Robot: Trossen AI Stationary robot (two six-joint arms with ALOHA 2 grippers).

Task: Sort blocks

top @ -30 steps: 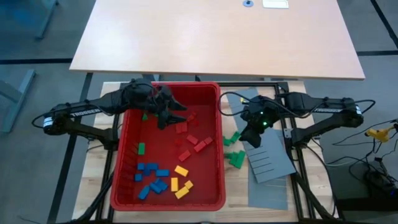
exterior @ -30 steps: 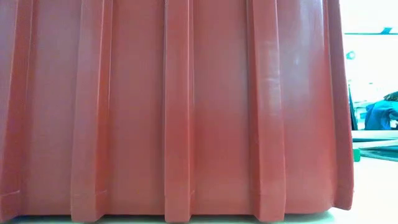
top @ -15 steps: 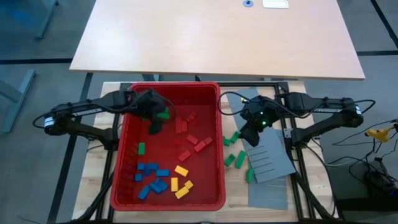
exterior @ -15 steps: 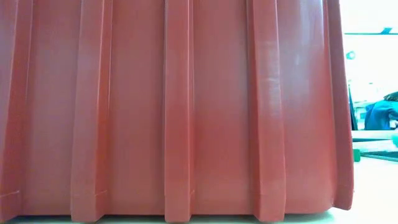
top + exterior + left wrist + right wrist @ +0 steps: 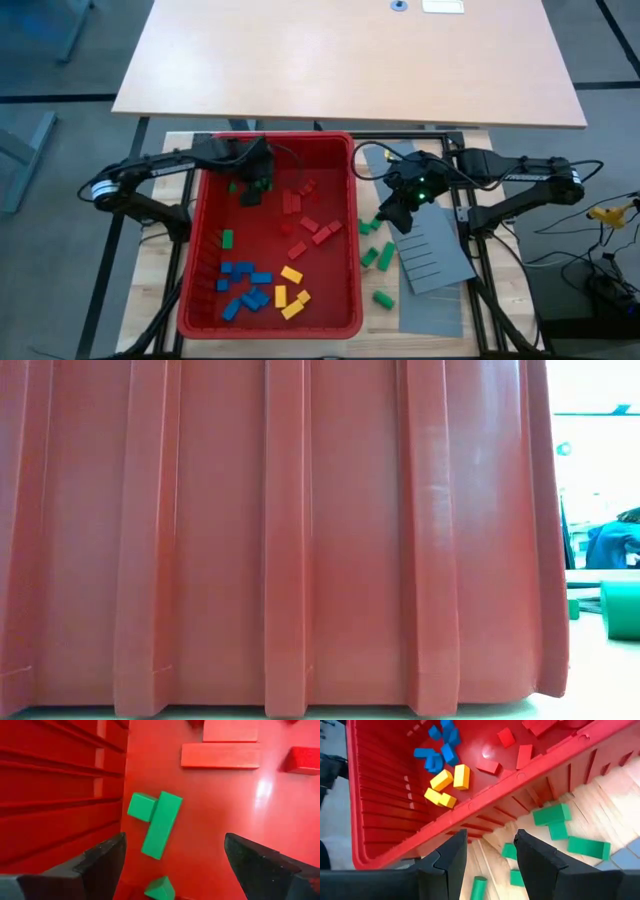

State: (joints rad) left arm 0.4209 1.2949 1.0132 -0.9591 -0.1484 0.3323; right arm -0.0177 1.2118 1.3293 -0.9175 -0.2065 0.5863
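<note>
The left gripper point(image 5: 258, 182) is inside the red bin point(image 5: 345, 240), near its far left corner, fingers point(image 5: 102, 862) open above a few green blocks point(image 5: 161, 824) on the bin floor. The right gripper point(image 5: 392, 212) is over the tabletop point(image 5: 375, 322) just beside the bin's right wall, fingers point(image 5: 540, 860) open, holding nothing. More green blocks point(image 5: 377, 252) lie scattered on the tabletop there. Red point(image 5: 306, 224), blue point(image 5: 243, 285) and yellow blocks point(image 5: 291, 290) lie inside the bin.
</note>
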